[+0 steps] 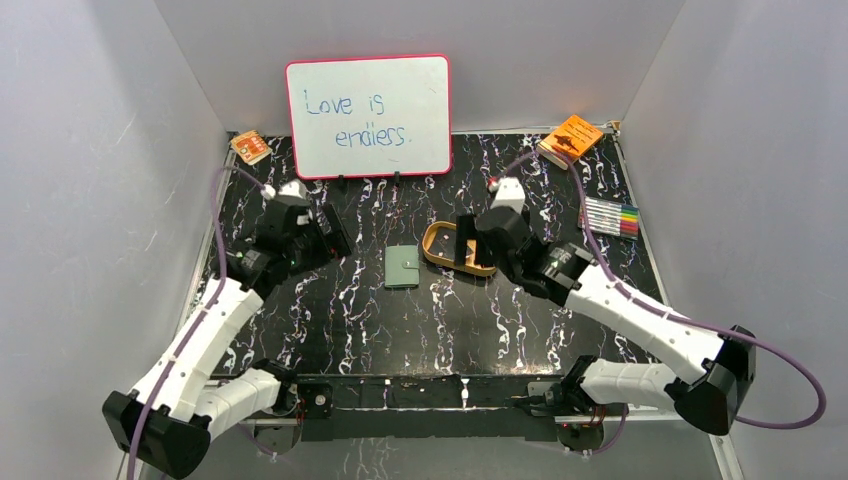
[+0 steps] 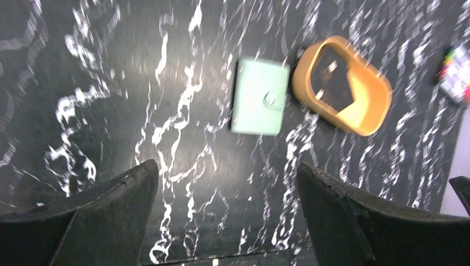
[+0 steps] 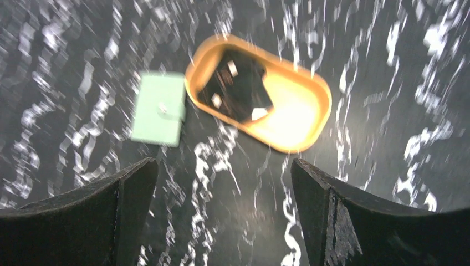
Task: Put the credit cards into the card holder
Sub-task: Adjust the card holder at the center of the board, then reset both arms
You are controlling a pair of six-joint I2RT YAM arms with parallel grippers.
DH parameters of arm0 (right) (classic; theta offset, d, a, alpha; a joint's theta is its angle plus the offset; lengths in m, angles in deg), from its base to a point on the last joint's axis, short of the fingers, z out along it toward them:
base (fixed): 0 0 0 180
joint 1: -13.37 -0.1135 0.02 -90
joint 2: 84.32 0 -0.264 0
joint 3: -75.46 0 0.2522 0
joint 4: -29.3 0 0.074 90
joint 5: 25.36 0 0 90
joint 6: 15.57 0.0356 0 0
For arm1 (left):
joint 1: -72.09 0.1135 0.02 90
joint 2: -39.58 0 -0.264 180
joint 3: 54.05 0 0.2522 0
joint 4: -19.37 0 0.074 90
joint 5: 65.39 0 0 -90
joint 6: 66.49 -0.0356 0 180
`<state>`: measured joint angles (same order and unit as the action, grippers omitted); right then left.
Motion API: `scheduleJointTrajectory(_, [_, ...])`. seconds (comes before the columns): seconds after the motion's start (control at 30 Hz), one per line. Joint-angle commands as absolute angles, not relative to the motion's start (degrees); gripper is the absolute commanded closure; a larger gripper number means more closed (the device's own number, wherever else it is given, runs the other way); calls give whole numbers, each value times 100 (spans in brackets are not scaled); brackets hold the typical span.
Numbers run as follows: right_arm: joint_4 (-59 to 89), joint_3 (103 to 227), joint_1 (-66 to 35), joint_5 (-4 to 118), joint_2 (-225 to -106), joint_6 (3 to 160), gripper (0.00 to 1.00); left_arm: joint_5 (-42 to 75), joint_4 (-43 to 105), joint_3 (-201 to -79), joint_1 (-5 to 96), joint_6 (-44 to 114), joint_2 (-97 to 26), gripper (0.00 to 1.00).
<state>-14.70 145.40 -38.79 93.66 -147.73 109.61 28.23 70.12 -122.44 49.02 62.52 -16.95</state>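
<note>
The sage-green card holder [image 1: 403, 266] lies folded shut on the black marbled table, its snap button up. It also shows in the left wrist view [image 2: 259, 98] and the right wrist view [image 3: 159, 108]. Just right of it, dark credit cards [image 3: 235, 86] [image 2: 330, 83] lie inside a tan-orange oval tray [image 1: 428, 245]. My left gripper [image 1: 330, 232] [image 2: 226, 166] hangs open and empty to the left of the holder. My right gripper [image 1: 466, 243] [image 3: 223, 162] is open and empty over the tray's right part, hiding some of it from above.
A whiteboard [image 1: 368, 115] stands at the back centre. An orange booklet [image 1: 570, 137] sits at the back right, a small orange packet [image 1: 250, 146] at the back left. Coloured markers [image 1: 611, 216] lie near the right edge. Grey walls enclose the table.
</note>
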Motion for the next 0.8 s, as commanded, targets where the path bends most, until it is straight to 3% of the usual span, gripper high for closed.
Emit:
scheduleJointTrajectory(0.0, [-1105,16229,-3857,10058,-14729,9465,1,3949,7848,-13896,4759,5774,-1800,8])
scheduleJointTrajectory(0.3, [-1053,17968,-3886,9520,-14448,7899,2,4235,7812,-15924,4319,5301,-2007,9])
scheduleJointTrajectory(0.43, [-461,17937,-3907,9899,-14496,7455,2,4446,7320,-15933,4232,4952,-1814,8])
scheduleJointTrajectory(0.6, [-471,18451,-3926,12490,-15597,7399,2,4789,7019,-15520,4176,5087,-1775,7])
scheduleJointTrajectory(0.77, [-287,17872,-3919,11678,-15224,7664,1,4686,6917,-15314,4141,5319,-1685,7])
